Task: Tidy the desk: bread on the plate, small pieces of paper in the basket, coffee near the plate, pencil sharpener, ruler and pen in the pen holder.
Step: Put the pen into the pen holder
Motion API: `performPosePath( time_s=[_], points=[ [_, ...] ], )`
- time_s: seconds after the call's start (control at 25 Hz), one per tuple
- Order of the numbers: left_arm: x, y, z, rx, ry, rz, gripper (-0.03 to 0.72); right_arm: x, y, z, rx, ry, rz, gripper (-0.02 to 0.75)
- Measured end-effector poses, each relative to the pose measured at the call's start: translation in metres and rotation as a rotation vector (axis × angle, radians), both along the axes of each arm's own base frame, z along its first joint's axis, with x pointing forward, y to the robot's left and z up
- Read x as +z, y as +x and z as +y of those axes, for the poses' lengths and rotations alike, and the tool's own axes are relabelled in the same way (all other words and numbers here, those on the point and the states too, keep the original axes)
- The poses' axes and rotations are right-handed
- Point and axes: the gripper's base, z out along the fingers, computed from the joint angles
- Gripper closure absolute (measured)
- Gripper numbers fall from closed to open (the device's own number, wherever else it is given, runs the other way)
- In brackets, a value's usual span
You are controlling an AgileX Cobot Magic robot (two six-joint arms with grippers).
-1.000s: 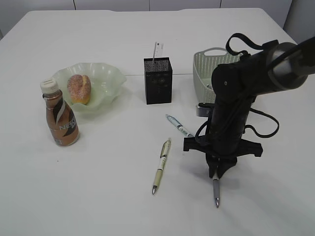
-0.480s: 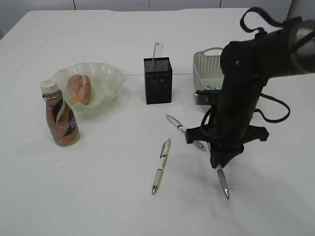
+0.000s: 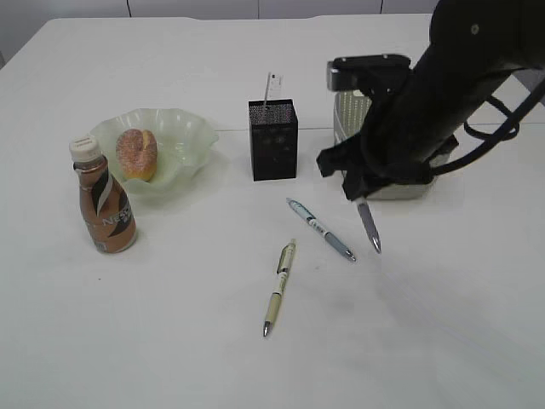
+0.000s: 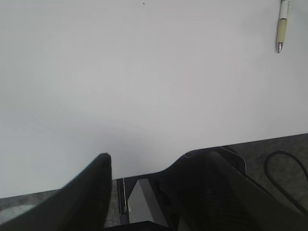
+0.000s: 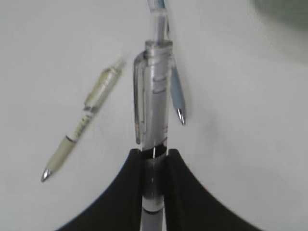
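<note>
- White desk (image 3: 170, 341) fills the scene, with pale wall panels along its far edge; the plate (image 3: 192, 128) sits at the left with the bread (image 3: 136, 153) in it, and the coffee (image 3: 103, 204) stands just in front of the plate
- right gripper (image 3: 361, 198) hangs above the desk in front of the basket (image 3: 342, 119); its jaws are nearly closed, pinching a clear grey pen (image 3: 369, 226) that points down and clear of the surface
- left gripper (image 4: 139, 163) is seen only from its own wrist camera, parted about halfway and empty, high near the desk's front edge
- the pen holder (image 3: 273, 141) stands in the middle, left of the held pen, with the ruler (image 3: 271, 88) sticking up from it; a blue pen (image 3: 320, 228) and a cream pen (image 3: 279, 286) lie on the desk in front of it
- step in hand, as I judge it: carrying the first pen to the holder; bread, coffee and ruler look settled
- next move calls for swinging left, bringing the tip over the holder's open top, then lowering before letting go; the ruler crowds that opening, so the tip should enter beside it
</note>
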Motion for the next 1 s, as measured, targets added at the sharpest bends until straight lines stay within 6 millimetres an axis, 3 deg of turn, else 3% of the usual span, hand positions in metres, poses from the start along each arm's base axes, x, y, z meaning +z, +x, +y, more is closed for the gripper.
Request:
performPosePath(
  time_s=[0.56, 1.0],
  points=[
    [0.0, 0.002, 0.006, 0.01, 0.065, -0.018, 0.244, 0.056, 0.042, 0.012, 0.01, 0.209, -0.744, 0.657],
    [0.0, 0.003, 0.012, 0.02, 0.14, -0.039, 0.248, 0.016, 0.084, 0.026, -0.009, 0.315, -1.157, 0.657]
  ],
)
